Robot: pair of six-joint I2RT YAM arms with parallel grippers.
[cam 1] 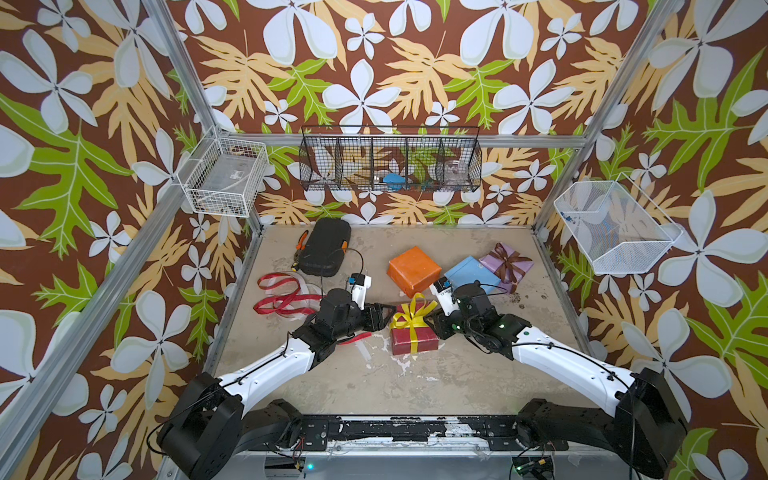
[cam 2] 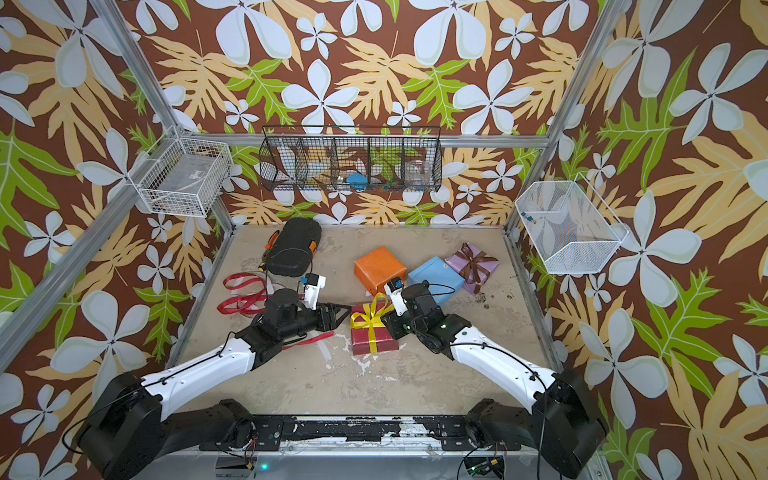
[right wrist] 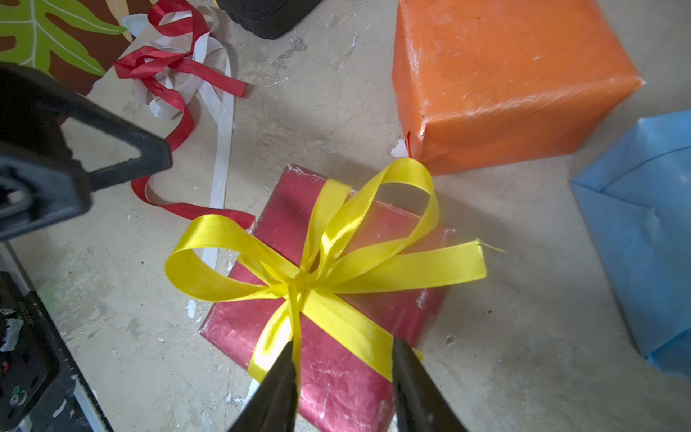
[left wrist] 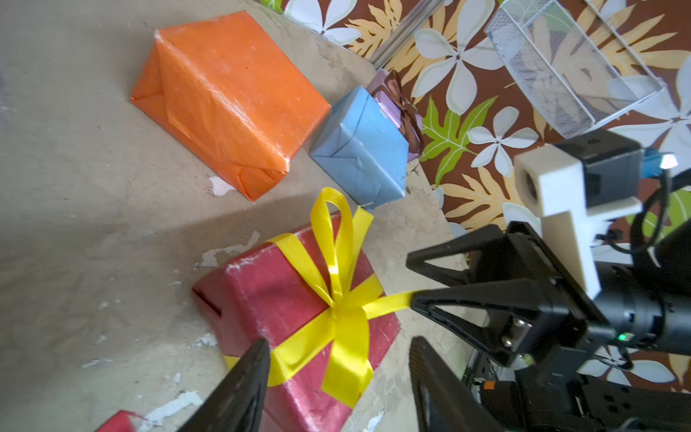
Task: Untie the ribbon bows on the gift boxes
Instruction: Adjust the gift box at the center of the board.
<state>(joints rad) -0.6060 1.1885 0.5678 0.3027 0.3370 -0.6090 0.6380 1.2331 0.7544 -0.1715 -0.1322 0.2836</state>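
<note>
A dark red gift box (cam 1: pixel 417 343) with a tied yellow ribbon bow (cam 1: pixel 409 313) sits mid-table between both arms. My left gripper (cam 1: pixel 388 311) is open at its left side, jaws spread over a box corner (left wrist: pixel 339 342). At the box's right side my right gripper (right wrist: pixel 343 346) is open. A yellow ribbon tail (left wrist: pixel 389 303) runs between its jaws and lies against one finger (right wrist: pixel 284 374). Behind stand a bare orange box (cam 1: pixel 413 270), a bare light blue box (cam 1: pixel 469 272) and a lilac box (cam 1: pixel 490 259) with a tied brown bow (cam 1: pixel 508 262).
Loose red and white ribbons (cam 1: pixel 282 295) lie at the table's left. Behind them is a black tool case (cam 1: pixel 326 247). A black wire basket (cam 1: pixel 390 160) hangs on the back wall, and white wire baskets (cam 1: pixel 224 174) (cam 1: pixel 615 226) hang on both side walls.
</note>
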